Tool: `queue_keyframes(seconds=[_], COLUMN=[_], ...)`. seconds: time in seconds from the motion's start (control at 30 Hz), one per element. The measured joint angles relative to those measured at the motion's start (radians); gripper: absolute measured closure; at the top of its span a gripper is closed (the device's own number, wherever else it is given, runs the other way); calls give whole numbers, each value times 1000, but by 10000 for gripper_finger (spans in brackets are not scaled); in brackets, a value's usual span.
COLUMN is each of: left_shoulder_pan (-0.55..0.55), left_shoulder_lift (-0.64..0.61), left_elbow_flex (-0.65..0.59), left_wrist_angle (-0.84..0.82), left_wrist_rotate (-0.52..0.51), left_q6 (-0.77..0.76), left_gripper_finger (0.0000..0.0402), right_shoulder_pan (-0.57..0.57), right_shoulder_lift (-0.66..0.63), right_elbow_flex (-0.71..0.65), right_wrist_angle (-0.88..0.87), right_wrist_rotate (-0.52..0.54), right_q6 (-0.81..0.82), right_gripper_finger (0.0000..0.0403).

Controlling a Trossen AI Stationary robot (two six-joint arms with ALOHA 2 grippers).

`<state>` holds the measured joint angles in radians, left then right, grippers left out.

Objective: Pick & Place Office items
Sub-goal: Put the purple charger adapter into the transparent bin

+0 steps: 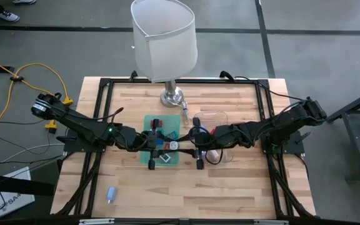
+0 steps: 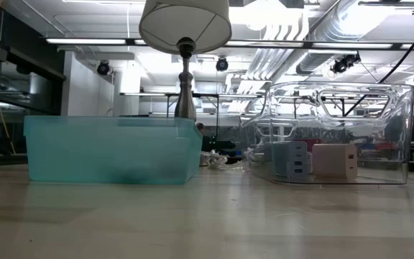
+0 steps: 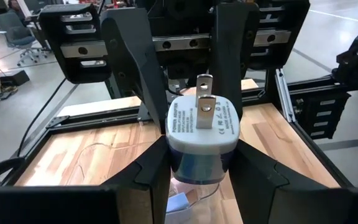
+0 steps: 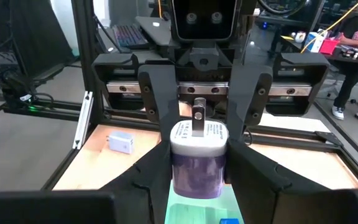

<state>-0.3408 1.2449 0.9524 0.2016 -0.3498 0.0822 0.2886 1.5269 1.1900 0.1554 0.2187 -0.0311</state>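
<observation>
I am holding one white plug adapter between both grippers: the left gripper [image 3: 194, 180] is gripping the adapter [image 3: 201, 134] with jaws partly closed around it, and the right gripper [image 4: 194, 177] is taking over the same one, both meeting mid-frame above the green bin [image 1: 158, 122]. A few items are sitting in the clear tray [image 2: 401, 129]; several are waiting in the bin, one [image 1: 112, 194] lying at lower left. The lamp [image 1: 165, 37] is crowding the worktop [image 1: 230, 187] behind.

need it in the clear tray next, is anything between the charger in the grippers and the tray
Nothing visible: the charger is held between the left gripper and right gripper, and the clear tray lies just beside them, on the right arm's side.
</observation>
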Motion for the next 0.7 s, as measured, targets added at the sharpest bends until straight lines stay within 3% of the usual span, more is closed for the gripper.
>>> queue_keyframes(seconds=[0.7], left_shoulder_pan=[0], left_shoulder_lift=[0], left_elbow_flex=[0], left_wrist_angle=[5], left_wrist_rotate=[-1], left_q6=[3], left_gripper_finger=[274], right_shoulder_pan=[-7], right_shoulder_lift=[3], right_elbow_flex=[0], right_wrist_angle=[13], right_wrist_rotate=[-11], right_q6=[-26], right_gripper_finger=[264])
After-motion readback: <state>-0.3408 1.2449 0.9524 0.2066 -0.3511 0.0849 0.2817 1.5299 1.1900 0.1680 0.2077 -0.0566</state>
